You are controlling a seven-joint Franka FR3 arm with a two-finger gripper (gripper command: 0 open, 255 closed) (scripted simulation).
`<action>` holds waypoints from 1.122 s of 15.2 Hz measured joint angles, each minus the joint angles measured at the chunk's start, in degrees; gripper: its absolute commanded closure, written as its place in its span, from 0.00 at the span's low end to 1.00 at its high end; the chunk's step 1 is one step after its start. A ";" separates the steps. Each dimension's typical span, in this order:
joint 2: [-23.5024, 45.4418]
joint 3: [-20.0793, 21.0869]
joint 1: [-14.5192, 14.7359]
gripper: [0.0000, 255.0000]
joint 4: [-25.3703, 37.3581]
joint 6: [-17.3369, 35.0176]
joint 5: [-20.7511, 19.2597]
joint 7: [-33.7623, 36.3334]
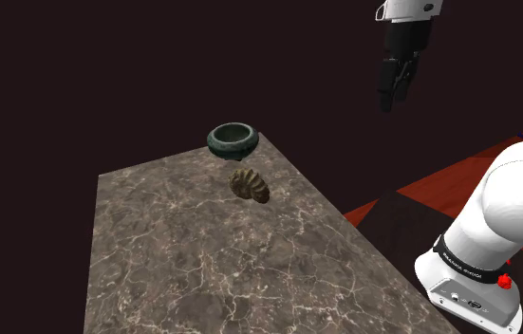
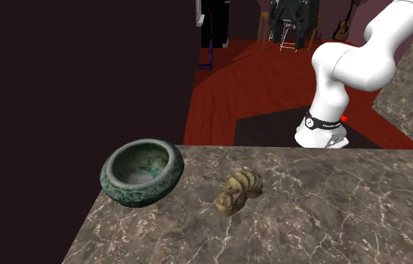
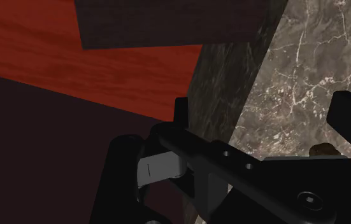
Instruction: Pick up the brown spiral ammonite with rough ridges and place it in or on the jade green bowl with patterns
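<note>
My gripper [image 1: 395, 99] hangs released, well apart from the ammonite [image 1: 250, 185]; it lies on the surface [image 1: 202, 275] near the bowl [image 1: 232, 148]; probably stiff, weighty, rough-ridged; I'd pinch across its flat sides.

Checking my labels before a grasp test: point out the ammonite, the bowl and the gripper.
ammonite [image 1: 250, 185]: shoulder view, ridged upper side.
bowl [image 1: 231, 147]: shoulder view, outer wall.
gripper [image 1: 394, 98]: shoulder view, midway between fingertips.
</note>
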 measured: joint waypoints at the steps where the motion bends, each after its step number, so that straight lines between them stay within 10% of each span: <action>1: 0.00 0.00 0.00 0.00 0.00 0.00 0.00 0.00; 17: 23.03 11.68 5.26 0.00 2.95 23.56 3.92 7.54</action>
